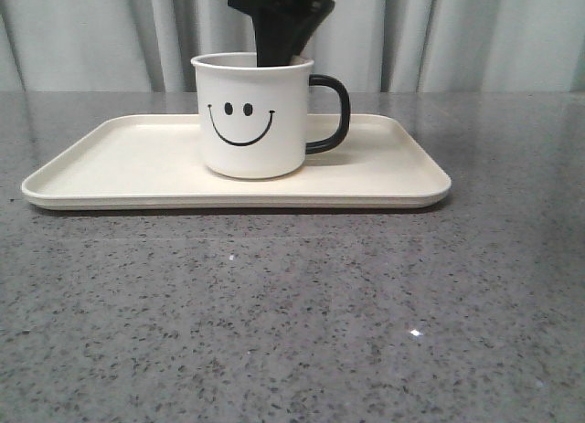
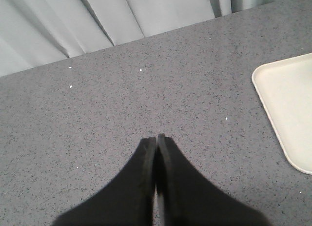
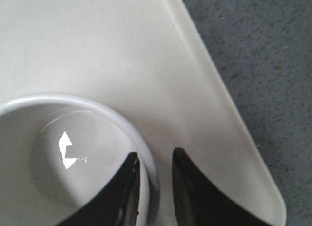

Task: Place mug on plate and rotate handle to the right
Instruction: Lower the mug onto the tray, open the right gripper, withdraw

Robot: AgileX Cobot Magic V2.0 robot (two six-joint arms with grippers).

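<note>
The white mug (image 1: 251,121) with the black smiley face stands upright on the cream plate (image 1: 119,158), near its middle. Its black handle (image 1: 334,112) points right. My right gripper (image 1: 281,41) comes down from above at the mug's back rim. In the right wrist view the right gripper (image 3: 154,155) straddles the mug's rim (image 3: 146,153): one finger is inside the mug, the other outside, with a narrow gap beside the rim. The plate (image 3: 122,50) lies under it. My left gripper (image 2: 156,138) is shut and empty over bare table, left of the plate's corner (image 2: 292,104).
The grey speckled table (image 1: 292,322) runs back to a grey curtain (image 1: 475,30). The plate's back edge lies close to the right gripper's outer finger.
</note>
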